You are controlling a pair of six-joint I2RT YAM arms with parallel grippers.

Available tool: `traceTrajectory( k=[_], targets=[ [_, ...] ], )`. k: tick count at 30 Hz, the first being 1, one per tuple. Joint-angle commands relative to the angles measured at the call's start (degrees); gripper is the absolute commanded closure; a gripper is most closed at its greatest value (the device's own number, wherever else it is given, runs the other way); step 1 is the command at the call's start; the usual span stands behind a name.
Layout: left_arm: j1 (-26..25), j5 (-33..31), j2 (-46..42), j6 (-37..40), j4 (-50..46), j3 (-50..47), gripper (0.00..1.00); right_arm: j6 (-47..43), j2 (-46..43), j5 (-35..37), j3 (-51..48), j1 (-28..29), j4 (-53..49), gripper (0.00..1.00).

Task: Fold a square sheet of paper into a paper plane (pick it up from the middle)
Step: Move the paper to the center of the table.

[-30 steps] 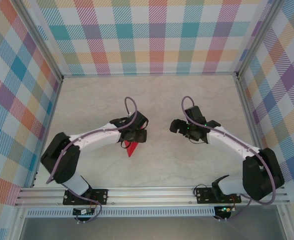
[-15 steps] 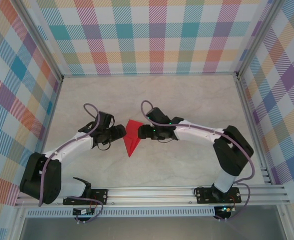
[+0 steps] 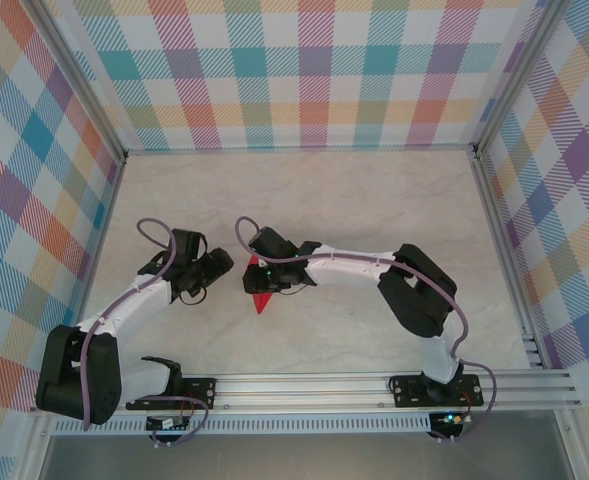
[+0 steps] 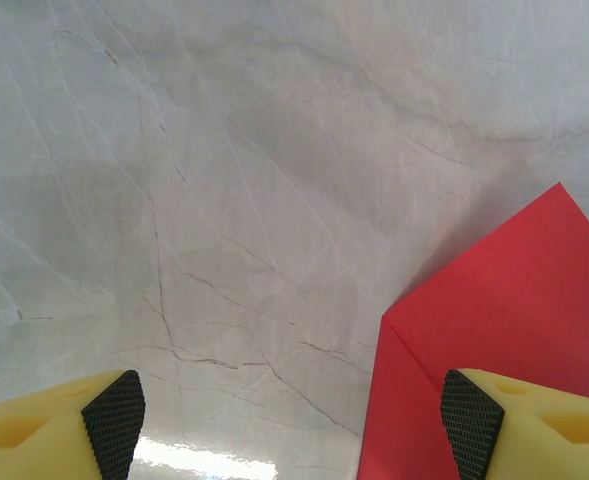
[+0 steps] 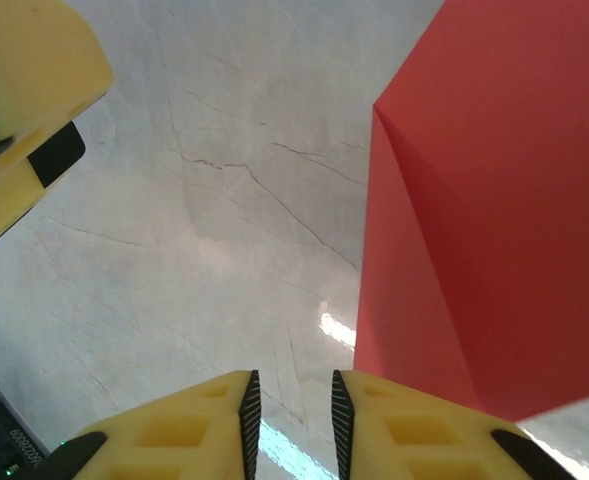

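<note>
The red sheet of paper (image 3: 262, 302) lies folded on the table, and its pointed tip pokes out toward the near edge from under my right gripper (image 3: 255, 283). In the right wrist view the paper (image 5: 484, 200) lies flat, with a crease, right of my right gripper (image 5: 294, 425). That gripper's jaws are narrowed to a slim gap with only bare table between them. My left gripper (image 3: 228, 264) sits just left of the paper. In the left wrist view my left gripper (image 4: 292, 425) is wide open, and the paper (image 4: 519, 310) reaches under its right fingertip (image 4: 471, 420).
The marble tabletop (image 3: 374, 200) is walled by checked panels (image 3: 304, 70) on three sides, with a metal rail (image 3: 304, 385) along the near edge. A finger (image 5: 24, 80) of the left gripper shows at the upper left of the right wrist view, close to my right gripper.
My right arm swung left until its gripper came over the paper, its jaws narrowing from wide open. My left gripper drew back left off the paper and opened a little more.
</note>
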Motion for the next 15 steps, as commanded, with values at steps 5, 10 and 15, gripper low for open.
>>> traceTrajectory(
  k=[5,10,15],
  targets=[
    [1.35,1.92,-0.01,-1.21,2.85,-1.33,0.19,-1.58,4.25,-0.22,4.62,0.47,-4.65,0.76],
    [1.35,2.94,0.59,-0.89,3.60,-1.34,0.19,-3.26,5.81,2.38,6.12,0.41,-8.64,0.76],
    [1.35,4.59,1.36,-0.09,4.31,-1.26,0.19,-5.54,6.97,2.68,7.53,0.34,-11.52,0.76]
  ],
)
